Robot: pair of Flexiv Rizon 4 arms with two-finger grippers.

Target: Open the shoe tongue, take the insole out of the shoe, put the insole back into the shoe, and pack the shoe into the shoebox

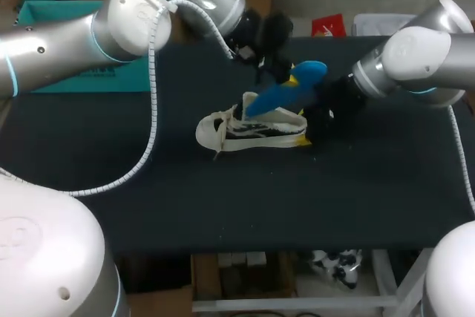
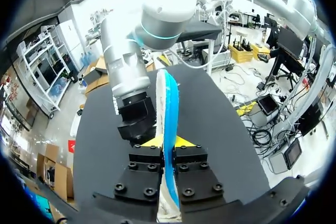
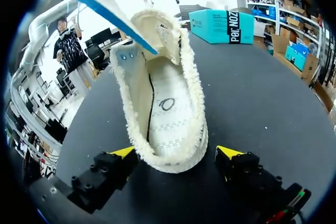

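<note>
Black table (image 1: 356,183), left tool (image 2: 168,143) clamped on insole (image 2: 169,98), right tool (image 3: 177,153) apart astride shoe (image 3: 167,114).

Soft overhead room light falls evenly. The dark counter (image 1: 148,183) looks dim and matte, while the white shells of the left arm (image 1: 52,46) and right arm (image 1: 427,53) glare. The shoe (image 1: 252,130) casts only a faint shadow. The blue insole (image 1: 286,90) looks slightly smeared. Both wrist views wash out to white toward the ceiling.

- insole (image 1: 286,93): bright blue on one face, white on the other
- shoe (image 1: 249,130): cream, black streaks on the side, black ring mark inside
- table (image 1: 223,198): black
- box (image 1: 46,14): teal
- left gripper (image 2: 168,142), right gripper (image 3: 177,153): black, yellow tips
</note>
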